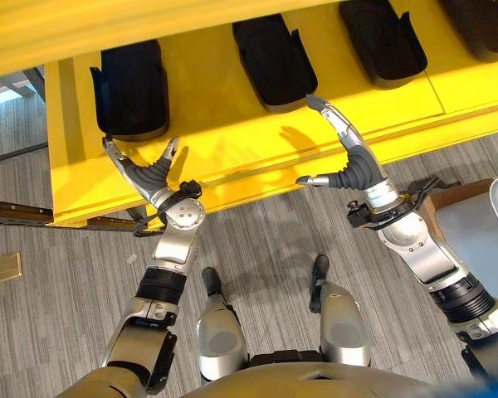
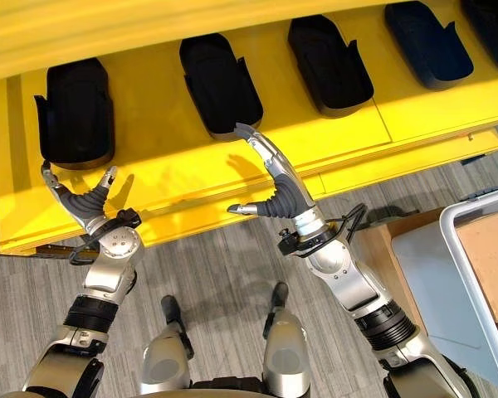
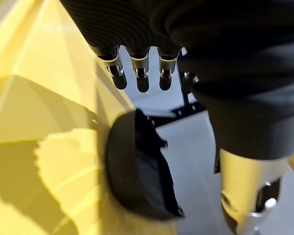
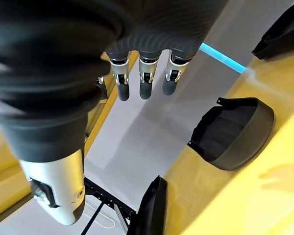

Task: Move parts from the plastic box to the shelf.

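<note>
Grey striped carpet (image 1: pixel 75 298) covers the floor in front of the yellow unit. A small brass-coloured square plate (image 1: pixel 7 266) sits flush in the carpet off to the left. Near the left end of the unit, a dark metal rail (image 1: pixel 12 212) runs along just above the floor, and beyond it a paler patch of floor (image 1: pixel 2 93) shows at the edge. Off to the right, a brown cardboard piece (image 2: pixel 491 249) lies inside a pale grey plastic box (image 2: pixel 423 274), with a brown board (image 2: pixel 380 240) edging that box on its near side.
</note>
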